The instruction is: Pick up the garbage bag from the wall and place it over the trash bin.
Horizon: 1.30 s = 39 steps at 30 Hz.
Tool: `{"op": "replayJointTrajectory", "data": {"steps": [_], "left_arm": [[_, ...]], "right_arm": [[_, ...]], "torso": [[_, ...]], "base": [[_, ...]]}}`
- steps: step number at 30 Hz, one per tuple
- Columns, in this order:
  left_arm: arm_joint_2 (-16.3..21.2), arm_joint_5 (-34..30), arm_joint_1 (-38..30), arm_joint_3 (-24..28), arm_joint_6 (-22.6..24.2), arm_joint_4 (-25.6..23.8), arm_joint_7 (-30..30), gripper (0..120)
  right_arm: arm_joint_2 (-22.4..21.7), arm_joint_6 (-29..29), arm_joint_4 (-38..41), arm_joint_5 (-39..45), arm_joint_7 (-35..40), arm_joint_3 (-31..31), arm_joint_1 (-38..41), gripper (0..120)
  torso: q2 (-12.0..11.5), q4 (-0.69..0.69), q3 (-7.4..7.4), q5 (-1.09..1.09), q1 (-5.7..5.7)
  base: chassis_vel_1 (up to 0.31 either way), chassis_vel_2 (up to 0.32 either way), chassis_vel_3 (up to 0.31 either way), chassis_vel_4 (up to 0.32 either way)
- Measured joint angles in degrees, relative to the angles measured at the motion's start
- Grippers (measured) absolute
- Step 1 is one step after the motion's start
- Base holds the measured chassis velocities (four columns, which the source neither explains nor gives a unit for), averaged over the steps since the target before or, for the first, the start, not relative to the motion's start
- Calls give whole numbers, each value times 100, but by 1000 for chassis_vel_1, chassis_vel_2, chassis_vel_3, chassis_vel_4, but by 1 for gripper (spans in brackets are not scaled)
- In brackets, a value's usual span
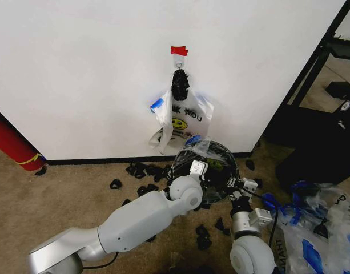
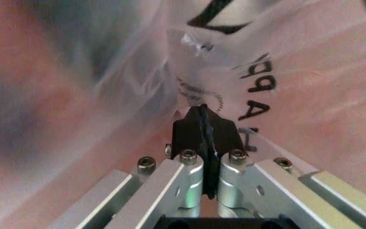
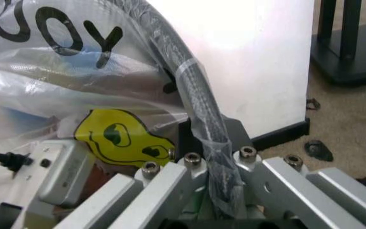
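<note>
The trash bin point(image 1: 220, 171) stands on the carpet at the foot of the wall point(image 1: 77, 68), its black rim point(image 3: 189, 81) wrapped in the garbage bag point(image 1: 193, 147), a thin translucent film with black letters point(image 2: 266, 62) and a yellow smiley point(image 3: 116, 136). My left gripper point(image 1: 198, 166) is down inside the bag-lined bin, shut and empty. At the right rim, my right gripper point(image 1: 243, 185) is shut over the bag-covered rim point(image 3: 216, 167). Another bag of the same kind point(image 1: 183, 117) hangs from a hook under red tape point(image 1: 178, 51).
Small black scraps point(image 1: 143, 171) litter the carpet around the bin. A long red cylinder with a yellow band point(image 1: 12, 142) leans at the far left. A pile of similar bags point(image 1: 317, 222) lies at the lower right, below a black frame point(image 1: 312, 74).
</note>
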Motion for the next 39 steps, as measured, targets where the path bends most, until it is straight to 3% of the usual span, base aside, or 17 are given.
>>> {"op": "replayJointTrajectory", "data": {"steps": [19,39], "left_arm": [[-192,5,-135,98,-14,388,77,0],[-641,-171,-254,48,-29,1019,145,0]], "right_arm": [[-92,-103,202,114,4,-27,-56,0],[-135,-86,221,24,-45,-89,-76,0]], "torso": [[0,0,0,-1,0],[0,0,0,-1,0]], "base": [[0,0,0,0],[0,0,0,0]]}}
